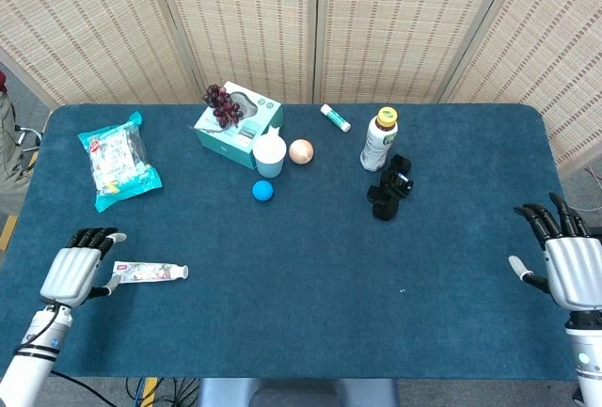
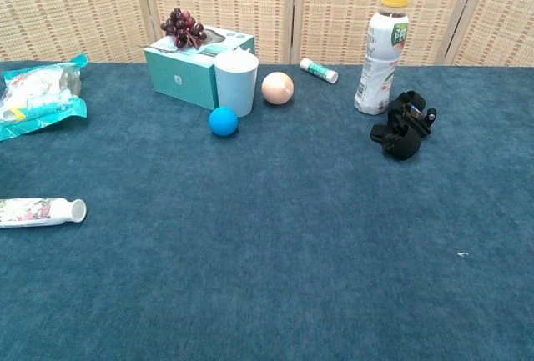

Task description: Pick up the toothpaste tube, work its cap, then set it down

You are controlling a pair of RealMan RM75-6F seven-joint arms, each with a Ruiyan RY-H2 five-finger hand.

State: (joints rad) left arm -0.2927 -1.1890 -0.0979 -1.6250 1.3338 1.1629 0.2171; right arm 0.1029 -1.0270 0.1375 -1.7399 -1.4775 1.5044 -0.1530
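The toothpaste tube [image 1: 150, 273] lies flat on the blue table near the front left, its white cap pointing right; the chest view shows the toothpaste tube [image 2: 40, 212] at the left edge. My left hand [image 1: 79, 269] hovers just left of the tube's tail end, fingers apart and holding nothing. Whether it touches the tube is unclear. At the table's right edge my right hand [image 1: 566, 261] stays open and empty, far from the tube. Neither hand appears in the chest view.
At the back stand a teal box with grapes [image 1: 237, 123], a white cup [image 1: 269, 154], a blue ball [image 1: 263, 190], a peach ball [image 1: 301, 151], a small white tube [image 1: 335, 117], a bottle [image 1: 378, 139] and a black clump [image 1: 390, 187]. A snack bag [image 1: 118, 159] lies back left.
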